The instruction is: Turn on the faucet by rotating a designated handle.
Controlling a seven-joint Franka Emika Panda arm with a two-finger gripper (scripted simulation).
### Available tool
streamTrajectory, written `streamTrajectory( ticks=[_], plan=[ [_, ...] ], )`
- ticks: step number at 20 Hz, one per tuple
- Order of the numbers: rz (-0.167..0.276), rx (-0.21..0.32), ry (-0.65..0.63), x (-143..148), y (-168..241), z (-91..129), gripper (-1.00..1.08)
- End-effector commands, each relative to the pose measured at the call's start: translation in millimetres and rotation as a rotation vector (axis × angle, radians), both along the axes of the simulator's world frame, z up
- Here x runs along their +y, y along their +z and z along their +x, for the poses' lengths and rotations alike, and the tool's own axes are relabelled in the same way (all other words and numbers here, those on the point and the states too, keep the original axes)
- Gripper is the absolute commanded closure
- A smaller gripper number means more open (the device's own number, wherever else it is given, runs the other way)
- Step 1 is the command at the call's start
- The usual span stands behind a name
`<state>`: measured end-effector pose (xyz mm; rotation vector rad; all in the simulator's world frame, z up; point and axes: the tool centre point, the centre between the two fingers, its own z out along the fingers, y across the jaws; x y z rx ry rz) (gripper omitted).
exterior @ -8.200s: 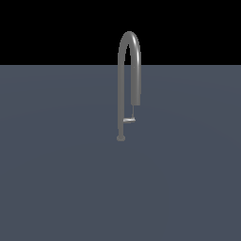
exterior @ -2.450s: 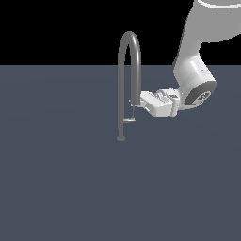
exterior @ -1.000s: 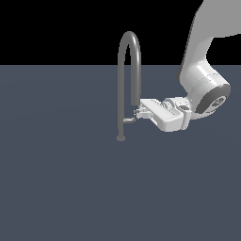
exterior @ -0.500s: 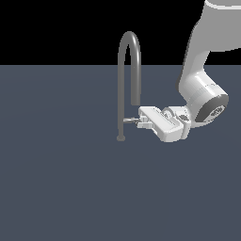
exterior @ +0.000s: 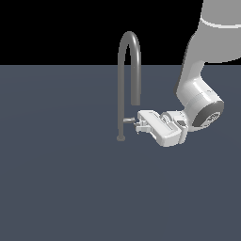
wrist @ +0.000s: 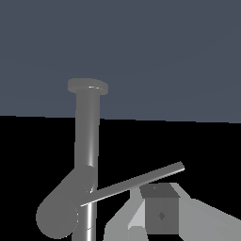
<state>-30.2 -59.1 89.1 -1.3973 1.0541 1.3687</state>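
Note:
The faucet (exterior: 129, 70) is a tall grey gooseneck tube on a small round foot (exterior: 121, 138). Its handle (exterior: 128, 120), a short grey stub, sticks out low on the stem toward the exterior view's right. My gripper (exterior: 138, 125) lies level, reaching in from the exterior view's right. Its fingertips are at the handle's end and a little below it, close together and holding nothing. In the wrist view the stem (wrist: 87, 136), the thick handle stub (wrist: 60, 212) and a thin rod (wrist: 136, 183) show, with one finger (wrist: 160, 214) beside the rod.
The faucet stands on a flat dark blue-grey surface (exterior: 61, 188) with nothing else on it. The white arm (exterior: 200, 94) comes down from the exterior view's upper right.
The gripper has come in from the right and sunk along the spout end to handle height. The faucet's arch has not moved; the handle has turned.

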Motion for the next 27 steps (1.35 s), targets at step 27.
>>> streamTrajectory(
  ticks=[27],
  plan=[
    [-0.011, 0.030, -0.013, 8.1, -60.8, 34.1, 1.08]
  ],
)
